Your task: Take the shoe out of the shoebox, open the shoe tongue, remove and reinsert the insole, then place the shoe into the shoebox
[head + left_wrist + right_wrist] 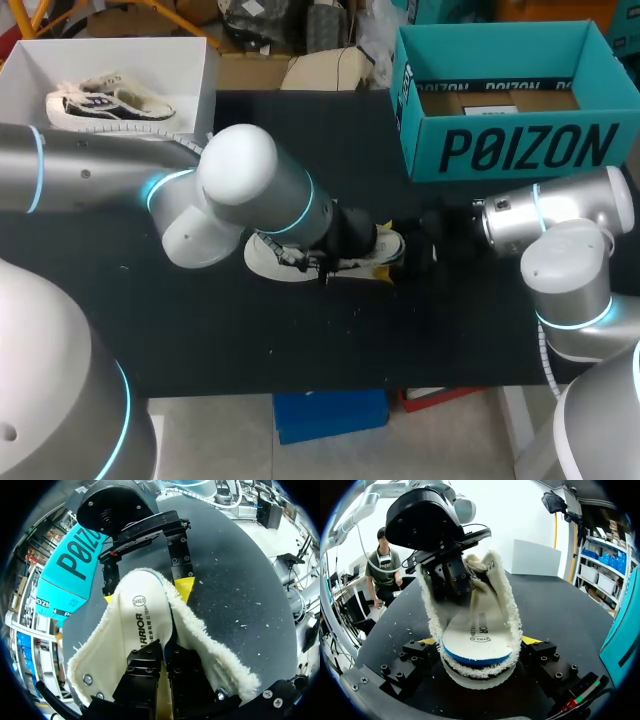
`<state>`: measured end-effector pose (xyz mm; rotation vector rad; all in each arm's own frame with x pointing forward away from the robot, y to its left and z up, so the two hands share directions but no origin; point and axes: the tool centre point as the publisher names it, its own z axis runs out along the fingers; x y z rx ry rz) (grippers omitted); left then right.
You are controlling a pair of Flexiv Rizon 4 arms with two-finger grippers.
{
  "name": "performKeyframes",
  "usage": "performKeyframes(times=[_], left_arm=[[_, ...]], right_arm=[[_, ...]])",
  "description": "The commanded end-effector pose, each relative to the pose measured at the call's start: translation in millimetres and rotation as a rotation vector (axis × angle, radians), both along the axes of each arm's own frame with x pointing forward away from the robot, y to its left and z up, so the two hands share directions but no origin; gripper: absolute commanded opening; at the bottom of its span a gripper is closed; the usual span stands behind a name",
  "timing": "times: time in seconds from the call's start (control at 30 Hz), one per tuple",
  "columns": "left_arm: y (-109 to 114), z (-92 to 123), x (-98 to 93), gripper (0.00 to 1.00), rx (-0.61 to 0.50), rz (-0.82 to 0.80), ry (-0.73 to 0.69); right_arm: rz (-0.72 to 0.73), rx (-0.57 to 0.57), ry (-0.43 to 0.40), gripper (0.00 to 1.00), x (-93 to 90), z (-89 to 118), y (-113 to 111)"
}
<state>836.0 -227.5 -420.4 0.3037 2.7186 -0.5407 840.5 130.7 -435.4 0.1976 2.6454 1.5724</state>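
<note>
Presently, shoe (280,258): it sits on the middle of the table (200,330), well clear of every edge. Its heel points toward my right arm's side and its toe toward my left arm's side.
Shoe opening: it is spread wide, and the pale fleece lining (210,650) is on show all round the rim.
Insole (137,625): it is white with dark print on top and a blue edge underneath. It lies inside the shoe with its heel end raised just above the heel rim, and its front end is hidden under my left claw.
Left claw (167,652): it reaches down into the shoe opening. The two black fingers are drawn close together with a thin pale sliver of the insole pinched between them. The yellow tips are buried in the shoe and cannot be seen.
Right claw (479,641): it is low at the table surface and spread wide. One yellow tip presses each side of the shoe's heel, so it is clamped on the shoe.
Claw spacing: the two claws face each other along the shoe, near but not touching.
Teal shoebox (520,150): it stands at the far right corner of the table, open side up, apart from the shoe.
White shoebox (190,70): it stands at the far left corner of the table, open.
Second shoe (110,100): it lies inside the white shoebox.
</note>
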Motion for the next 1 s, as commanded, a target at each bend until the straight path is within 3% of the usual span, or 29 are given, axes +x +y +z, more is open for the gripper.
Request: performKeyframes(times=[0.03, 0.77, 1.0], left_arm=[[-15.0, -13.2, 9.9, 0.00, -0.020, -0.012, 0.004], [-0.7, 30.5, 6.6, 0.00, -0.061, -0.002, -0.044], [0.5, 39.0, 3.4, 0.00, -0.125, -0.025, -0.027]], right_arm=[[0.002, 0.000, 0.001, 0.00, 0.1, -1.9, 8.7], [0.002, 0.000, 0.001, 0.00, 0.1, -1.9, 8.7], [0.002, 0.000, 0.001, 0.00, 0.1, -1.9, 8.7]])
